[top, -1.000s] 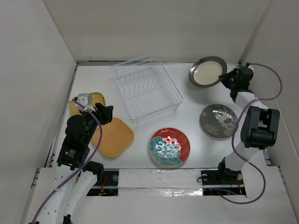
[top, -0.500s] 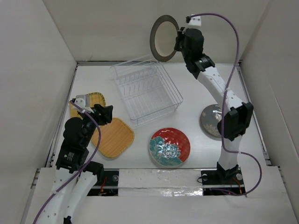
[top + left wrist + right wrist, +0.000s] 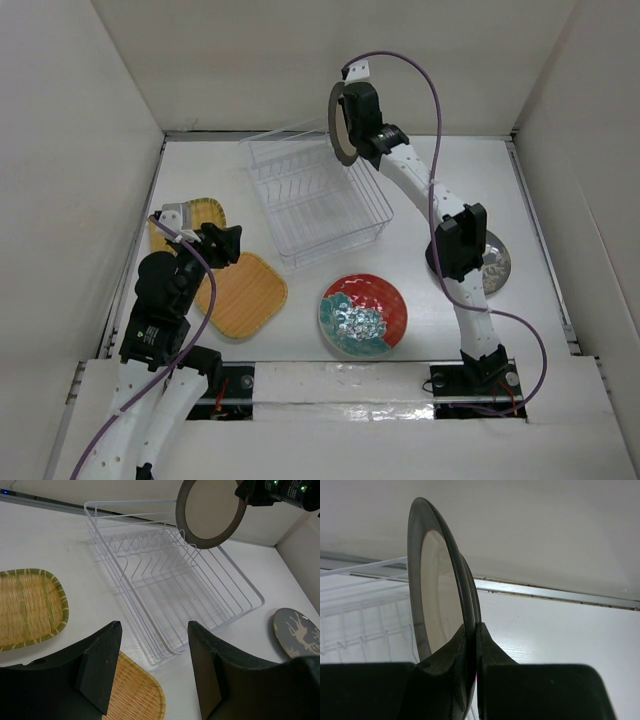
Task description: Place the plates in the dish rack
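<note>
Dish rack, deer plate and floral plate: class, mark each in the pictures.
dish rack (image 3: 335, 245), top view, near rim.
deer plate (image 3: 297, 632), left wrist view, its deer picture.
floral plate (image 3: 363, 315), top view, its middle.

No readable text, label, brand, number or sign appears in any view.

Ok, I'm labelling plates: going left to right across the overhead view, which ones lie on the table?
far woven plate → near woven plate → red-teal floral plate → grey deer plate
</note>
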Tool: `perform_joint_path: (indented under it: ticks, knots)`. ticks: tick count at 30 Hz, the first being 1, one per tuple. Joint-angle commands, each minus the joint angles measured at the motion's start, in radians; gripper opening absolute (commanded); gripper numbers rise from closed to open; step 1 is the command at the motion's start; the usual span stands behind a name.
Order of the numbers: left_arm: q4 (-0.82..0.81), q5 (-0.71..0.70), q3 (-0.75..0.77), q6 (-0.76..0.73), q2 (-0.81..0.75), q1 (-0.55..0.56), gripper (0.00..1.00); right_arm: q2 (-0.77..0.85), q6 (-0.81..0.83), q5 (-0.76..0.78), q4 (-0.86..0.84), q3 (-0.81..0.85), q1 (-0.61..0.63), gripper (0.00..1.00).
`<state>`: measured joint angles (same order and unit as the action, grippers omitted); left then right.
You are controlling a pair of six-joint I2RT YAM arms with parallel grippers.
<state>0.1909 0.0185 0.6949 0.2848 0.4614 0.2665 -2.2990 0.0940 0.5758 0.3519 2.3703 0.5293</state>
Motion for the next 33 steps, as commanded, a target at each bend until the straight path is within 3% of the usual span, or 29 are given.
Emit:
perform_joint_path:
  ticks: [1, 7, 15, 16, 17, 21, 23, 27, 29, 30, 31, 33]
  knots:
    - [-0.054, 0.009, 0.008, -0.013, 0.002, -0.007, 0.53, 0.108, 0.024, 0.058, -0.183, -0.034, 0.015, 0.00]
    - [-0.053, 0.009, 0.006, -0.013, 0.000, -0.007, 0.53, 0.151, 0.070, 0.104, -0.301, -0.274, 0.089, 0.00]
    - [-0.053, 0.014, 0.006, -0.013, 0.005, -0.007, 0.53, 0.154, 0.056, 0.183, -0.406, -0.445, 0.133, 0.00]
    - [-0.053, 0.014, 0.006, -0.013, 0.005, -0.007, 0.53, 0.153, 0.043, 0.182, -0.407, -0.451, 0.133, 0.05]
    - [-0.054, 0.014, 0.006, -0.013, 0.006, -0.007, 0.53, 0.150, 0.030, 0.177, -0.387, -0.447, 0.133, 0.18]
    - [-0.056, 0.012, 0.005, -0.013, 0.011, -0.007, 0.53, 0.168, -0.029, 0.148, -0.338, -0.425, 0.133, 0.30]
    - [-0.056, 0.012, 0.005, -0.013, 0.014, -0.007, 0.53, 0.191, -0.075, 0.108, -0.280, -0.419, 0.114, 0.50]
    - [-0.056, 0.017, 0.006, -0.012, 0.019, -0.007, 0.53, 0.308, -0.141, 0.007, -0.252, -0.454, 0.104, 0.72]
    - [-0.054, 0.018, 0.008, -0.012, 0.019, -0.007, 0.53, 0.473, -0.189, -0.043, -0.261, -0.532, 0.104, 0.81]
    - [-0.053, 0.018, 0.008, -0.012, 0.017, -0.007, 0.53, 0.474, -0.189, -0.069, -0.269, -0.572, 0.104, 0.82]
    - [-0.051, 0.017, 0.008, -0.012, 0.016, -0.007, 0.52, 0.578, -0.230, -0.098, -0.284, -0.621, 0.095, 0.83]
    - [-0.051, 0.018, 0.008, -0.012, 0.011, -0.007, 0.44, 0.692, -0.290, -0.158, -0.335, -0.817, 0.095, 0.67]
